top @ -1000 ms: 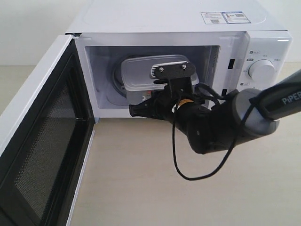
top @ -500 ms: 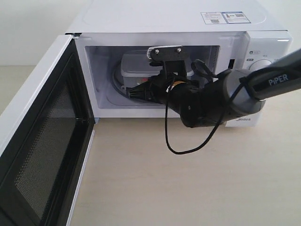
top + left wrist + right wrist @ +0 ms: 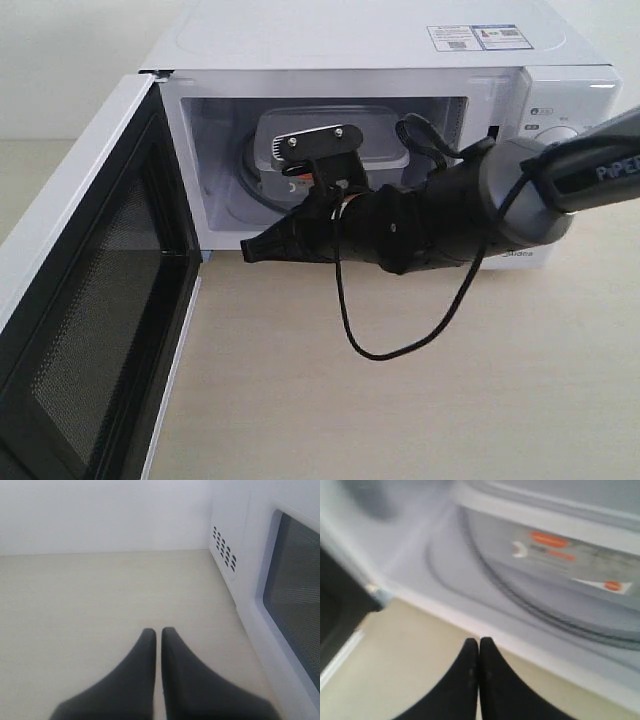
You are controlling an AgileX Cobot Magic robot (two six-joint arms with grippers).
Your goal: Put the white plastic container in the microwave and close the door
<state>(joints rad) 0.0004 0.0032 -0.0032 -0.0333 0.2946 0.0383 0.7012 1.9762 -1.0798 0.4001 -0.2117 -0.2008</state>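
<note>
The right gripper [image 3: 252,249] has its two dark fingers pressed together with nothing between them. In the right wrist view its tips [image 3: 479,645] meet above the tan tabletop [image 3: 300,410], just outside the lower front edge of the microwave [image 3: 330,40] opening. It points toward the hinge side of the opening. A thin black cable [image 3: 345,325] hangs in a loop from the arm down toward the tabletop.

Past the gripper, the white plastic container [image 3: 385,135] sits inside the microwave on the glass turntable [image 3: 520,605], apart from the gripper. Its flat lid faces up, and the wrist camera's mount hides part of it in the exterior view. The right wrist view shows its red-and-white label [image 3: 555,542] facing the opening, though the picture is blurred.

The door [image 3: 90,300] stands wide open on the left of the exterior view, its dark mesh window and black inner frame facing the camera. On the control panel a round knob [image 3: 556,135] shows partly behind the arm, and stickers [image 3: 480,37] lie on the top of the microwave.

The left gripper [image 3: 156,633] is clenched too, empty, and held over bare tabletop. It is beside the outer face of the open door, whose mesh window [image 3: 295,595] shows close by.
</note>
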